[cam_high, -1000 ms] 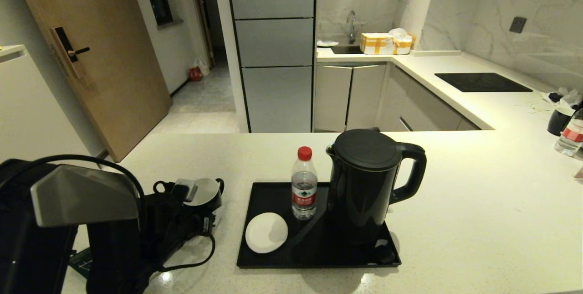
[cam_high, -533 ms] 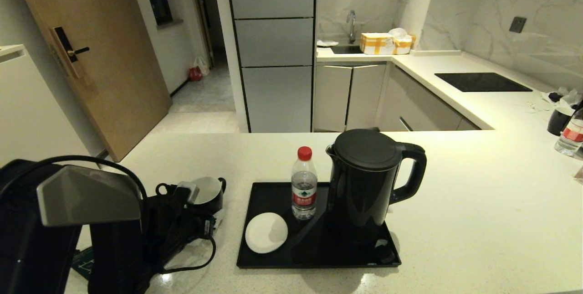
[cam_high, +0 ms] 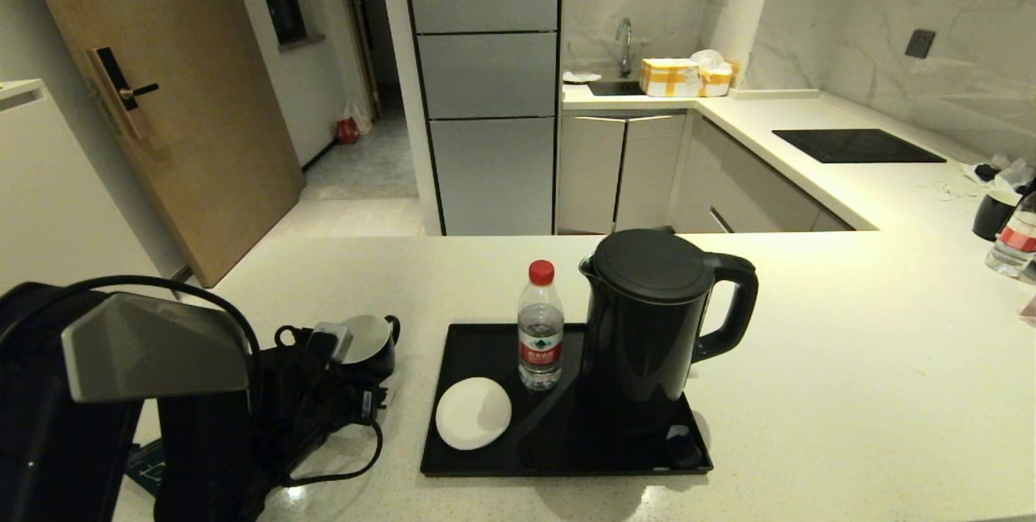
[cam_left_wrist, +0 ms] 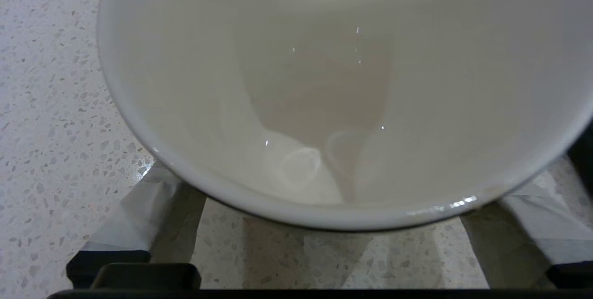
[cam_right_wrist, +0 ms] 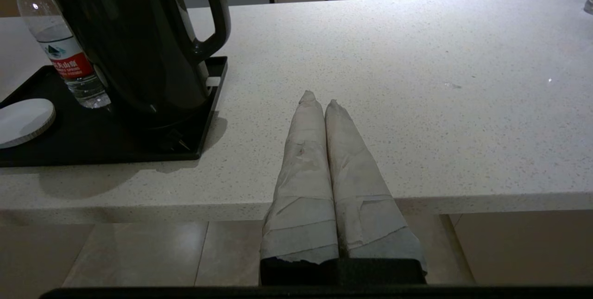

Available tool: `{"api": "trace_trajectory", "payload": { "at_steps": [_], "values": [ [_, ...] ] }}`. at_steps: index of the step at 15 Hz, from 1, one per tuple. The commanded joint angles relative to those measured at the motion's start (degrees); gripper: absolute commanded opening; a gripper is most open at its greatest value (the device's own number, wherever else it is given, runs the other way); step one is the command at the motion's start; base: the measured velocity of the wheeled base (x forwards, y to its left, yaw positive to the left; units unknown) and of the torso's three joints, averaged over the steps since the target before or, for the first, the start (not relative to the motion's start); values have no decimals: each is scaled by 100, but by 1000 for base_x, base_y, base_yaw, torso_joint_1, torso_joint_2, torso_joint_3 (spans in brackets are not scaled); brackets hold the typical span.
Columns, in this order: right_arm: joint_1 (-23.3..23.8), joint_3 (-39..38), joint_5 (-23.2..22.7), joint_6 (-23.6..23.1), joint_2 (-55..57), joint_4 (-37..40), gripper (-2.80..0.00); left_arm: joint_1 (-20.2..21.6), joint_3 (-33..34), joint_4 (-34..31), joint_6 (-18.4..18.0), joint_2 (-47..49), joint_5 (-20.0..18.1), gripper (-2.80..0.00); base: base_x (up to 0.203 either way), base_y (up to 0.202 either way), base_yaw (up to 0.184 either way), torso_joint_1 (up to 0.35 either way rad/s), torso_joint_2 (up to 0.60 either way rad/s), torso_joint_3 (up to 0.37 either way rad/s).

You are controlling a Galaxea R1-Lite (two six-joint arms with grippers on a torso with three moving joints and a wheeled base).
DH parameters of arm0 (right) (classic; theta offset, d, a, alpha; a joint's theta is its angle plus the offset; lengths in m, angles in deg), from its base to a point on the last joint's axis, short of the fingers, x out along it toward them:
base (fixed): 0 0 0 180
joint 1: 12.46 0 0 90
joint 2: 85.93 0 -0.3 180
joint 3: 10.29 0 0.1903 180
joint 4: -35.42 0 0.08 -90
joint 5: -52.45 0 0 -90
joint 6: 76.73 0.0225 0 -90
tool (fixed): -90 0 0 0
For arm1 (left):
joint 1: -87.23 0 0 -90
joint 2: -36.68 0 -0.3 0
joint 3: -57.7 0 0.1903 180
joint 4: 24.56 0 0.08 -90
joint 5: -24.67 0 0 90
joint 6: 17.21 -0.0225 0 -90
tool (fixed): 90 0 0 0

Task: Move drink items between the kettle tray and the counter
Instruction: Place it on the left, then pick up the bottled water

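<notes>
A white-lined black mug [cam_high: 366, 338] [cam_left_wrist: 324, 81] stands on the counter [cam_high: 850, 392], left of the kettle tray [cam_high: 566, 469]. My left gripper [cam_high: 358, 350] [cam_left_wrist: 338, 241] is open, with one taped finger [cam_left_wrist: 148, 206] on each side of the mug; whether they touch it cannot be told. On the tray stand the tall black kettle [cam_high: 647, 328], the red-capped bottle [cam_high: 541, 328] and the white saucer [cam_high: 473, 413]. My right gripper [cam_right_wrist: 319, 99] is shut and empty, hanging over the counter's front edge to the right of the tray [cam_right_wrist: 92, 146].
My left arm's bulk [cam_high: 121, 392] fills the near left. A dark green leaflet [cam_high: 146, 469] lies under it. Far right stand another mug [cam_high: 994, 214] and another bottle [cam_high: 1016, 243]. A black hob panel [cam_high: 858, 146] is set into the side worktop.
My left wrist and the mug have barely moved. The tray's items have not moved.
</notes>
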Motion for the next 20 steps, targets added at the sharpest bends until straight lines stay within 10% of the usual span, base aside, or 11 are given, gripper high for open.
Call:
{"api": "trace_trajectory", "payload": {
  "at_steps": [1,20],
  "values": [
    [-2,-8,1,-1,9,5,-280,2,29,52,-3,-30,10,0,0,0,0,0,0,0],
    [-2,0,1,-1,9,5,-280,-52,1420,52,190,-2326,-237,0,0,0,0,0,0,0]
  ]
}}
